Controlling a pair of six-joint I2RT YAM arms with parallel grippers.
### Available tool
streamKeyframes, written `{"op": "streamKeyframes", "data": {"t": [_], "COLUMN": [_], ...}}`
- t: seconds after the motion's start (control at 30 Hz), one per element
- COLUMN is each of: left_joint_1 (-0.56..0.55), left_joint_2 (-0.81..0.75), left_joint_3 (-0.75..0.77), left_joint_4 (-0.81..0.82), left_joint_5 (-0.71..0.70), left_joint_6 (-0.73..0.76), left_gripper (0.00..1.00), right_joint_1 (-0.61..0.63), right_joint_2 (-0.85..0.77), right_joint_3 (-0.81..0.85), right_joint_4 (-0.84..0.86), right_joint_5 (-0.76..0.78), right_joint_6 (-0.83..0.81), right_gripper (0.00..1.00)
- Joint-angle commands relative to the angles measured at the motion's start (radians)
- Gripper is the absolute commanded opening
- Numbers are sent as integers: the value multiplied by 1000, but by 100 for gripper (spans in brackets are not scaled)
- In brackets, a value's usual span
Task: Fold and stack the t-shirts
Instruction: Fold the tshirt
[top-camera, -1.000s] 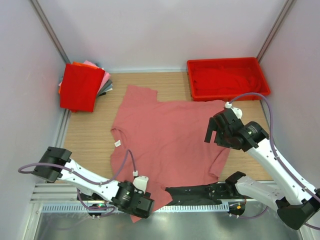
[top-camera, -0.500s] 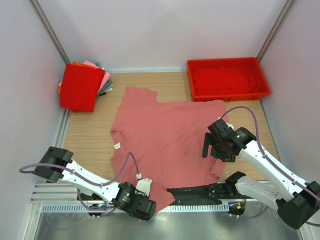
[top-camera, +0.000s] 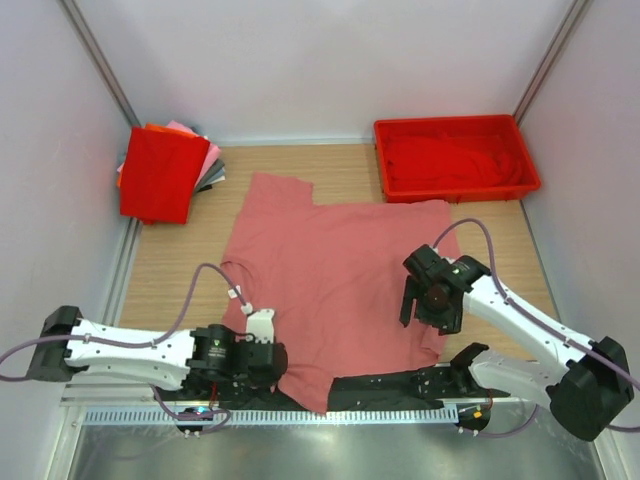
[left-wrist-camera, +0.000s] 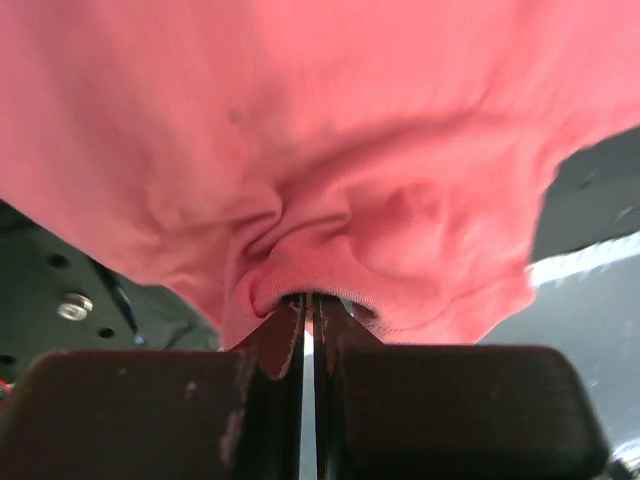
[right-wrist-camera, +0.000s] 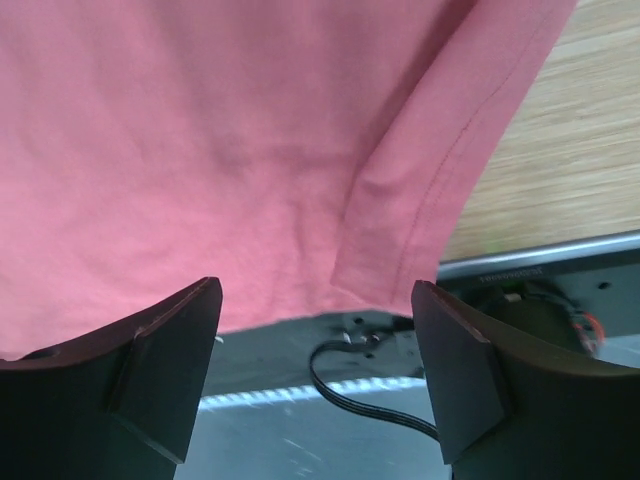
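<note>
At far right, red tray holds crumpled red cloth. Left gripper pinches salmon t-shirt at its near hem; right gripper gapes wide, holding nothing.

The tee covers the middle of the desk. Bare wood lies free along its left side and far right edge. The tray blocks the far right corner, the stack the far left. The left arm and right arm crowd the near edge; the right end effector hangs over the tee's right hem.
</note>
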Motion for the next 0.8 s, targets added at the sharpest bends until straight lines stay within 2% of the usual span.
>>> {"op": "streamKeyframes", "data": {"t": [0.0, 0.07, 0.1, 0.13, 0.23, 0.33, 0.43, 0.47, 0.57, 0.77], "left_joint_1": [131, 233, 269, 305, 459, 525, 637, 660, 756, 852], "left_joint_2": [-47, -52, -48, -26, 17, 26, 18, 18, 28, 75], "left_joint_3": [92, 121, 131, 140, 174, 187, 198, 200, 200, 214], "left_joint_4": [-77, -54, -48, -38, -16, 18, 39, 45, 85, 114], "left_joint_5": [-113, -110, -97, -87, -47, -7, 36, 50, 131, 197], "left_joint_6": [176, 277, 314, 348, 460, 534, 586, 595, 649, 710], "left_gripper": [0, 0, 0, 0, 0, 0, 0, 0, 0, 0], "right_joint_1": [-154, -282, -395, -442, -546, -552, -554, -552, -498, -416], "right_joint_2": [-65, -107, -115, -116, -76, -43, -10, 2, 77, 180], "right_joint_3": [-60, -94, -100, -96, -73, -70, -51, -51, -50, -7], "right_joint_4": [121, 132, 133, 109, 37, -15, -69, -72, -78, -88], "right_joint_5": [-58, -109, -118, -182, -224, -268, -294, -300, -314, -291], "right_joint_6": [47, 8, -9, -26, -106, -134, -158, -176, -195, -235], "right_gripper": [81, 64, 60, 55, 52, 52, 51, 48, 48, 61]}}
